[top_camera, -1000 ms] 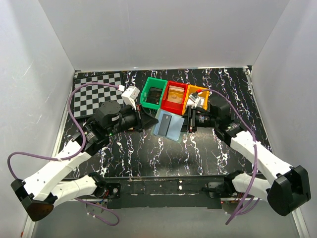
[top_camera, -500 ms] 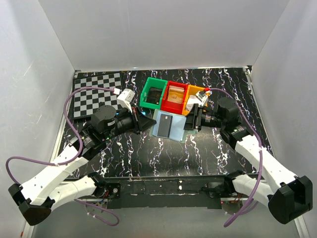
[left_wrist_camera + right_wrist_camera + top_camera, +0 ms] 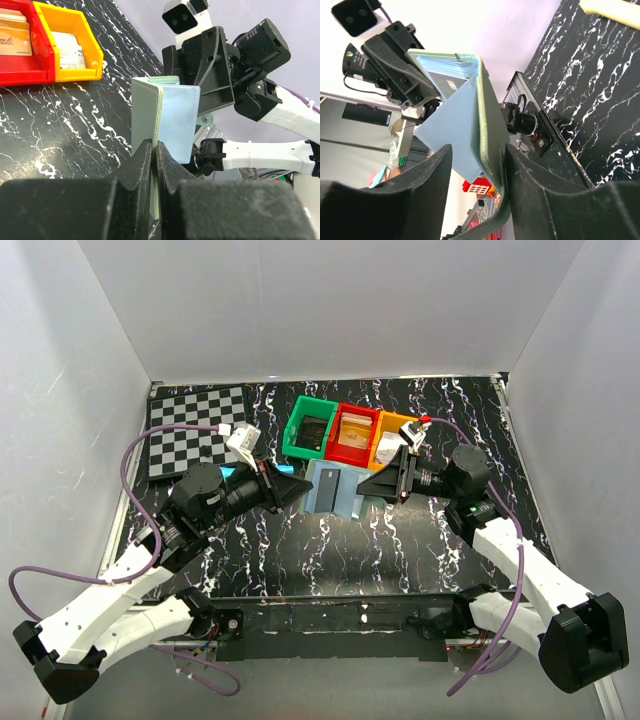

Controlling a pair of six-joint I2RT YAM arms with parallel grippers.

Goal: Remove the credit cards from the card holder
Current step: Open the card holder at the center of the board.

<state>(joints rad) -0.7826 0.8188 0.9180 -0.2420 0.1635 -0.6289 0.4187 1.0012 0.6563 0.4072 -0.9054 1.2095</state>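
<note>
The card holder (image 3: 334,490) hangs half-folded above the bench (image 3: 320,550), long axis left-right, one edge pinched by left claw (image 3: 297,484) and right claw (image 3: 365,486) part open around the other side.

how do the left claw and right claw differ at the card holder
The left claw is pinched shut on one edge of the card holder, its fingers nearly touching. The right claw is part open around the opposite panel, the grey-green cover bending between its fingers. Only the left claw holds it, partly opened, above the table.
</note>
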